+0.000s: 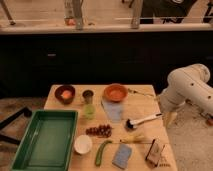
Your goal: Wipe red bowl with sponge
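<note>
The red bowl, bright orange-red and shallow, sits at the back middle of the wooden table. The sponge, a small blue-grey pad, lies near the table's front edge, right of a green vegetable. My white arm stands at the table's right side. Its gripper hangs down just past the right edge, apart from both the bowl and the sponge, and holds nothing that I can see.
A darker maroon bowl sits back left, with a metal cup and green cup beside it. A pale blue cloth, dish brush, grapes, white bowl and green tray fill the table.
</note>
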Motion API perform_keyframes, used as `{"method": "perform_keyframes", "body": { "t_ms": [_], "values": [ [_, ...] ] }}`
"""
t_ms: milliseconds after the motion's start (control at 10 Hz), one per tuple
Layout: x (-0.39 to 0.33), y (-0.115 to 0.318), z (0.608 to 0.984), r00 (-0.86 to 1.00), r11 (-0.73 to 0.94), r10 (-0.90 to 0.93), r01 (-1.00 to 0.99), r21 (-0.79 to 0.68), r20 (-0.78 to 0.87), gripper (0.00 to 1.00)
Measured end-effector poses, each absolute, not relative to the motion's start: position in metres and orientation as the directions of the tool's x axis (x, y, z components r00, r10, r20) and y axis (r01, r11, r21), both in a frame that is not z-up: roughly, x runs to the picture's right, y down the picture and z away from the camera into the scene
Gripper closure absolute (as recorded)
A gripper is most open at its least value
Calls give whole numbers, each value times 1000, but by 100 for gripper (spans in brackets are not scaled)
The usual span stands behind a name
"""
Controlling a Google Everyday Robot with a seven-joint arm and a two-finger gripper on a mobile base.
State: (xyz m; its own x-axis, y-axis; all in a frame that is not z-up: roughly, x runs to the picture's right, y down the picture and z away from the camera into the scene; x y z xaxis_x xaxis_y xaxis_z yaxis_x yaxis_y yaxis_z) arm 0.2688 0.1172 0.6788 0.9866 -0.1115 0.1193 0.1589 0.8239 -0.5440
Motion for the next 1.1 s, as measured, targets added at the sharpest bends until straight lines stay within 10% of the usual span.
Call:
{"method": "perform_keyframes", "body": {
  "t_ms": [1100],
  "values": [
    [193, 195, 675, 862, 654, -472, 482, -583, 184, 20]
  ]
}}
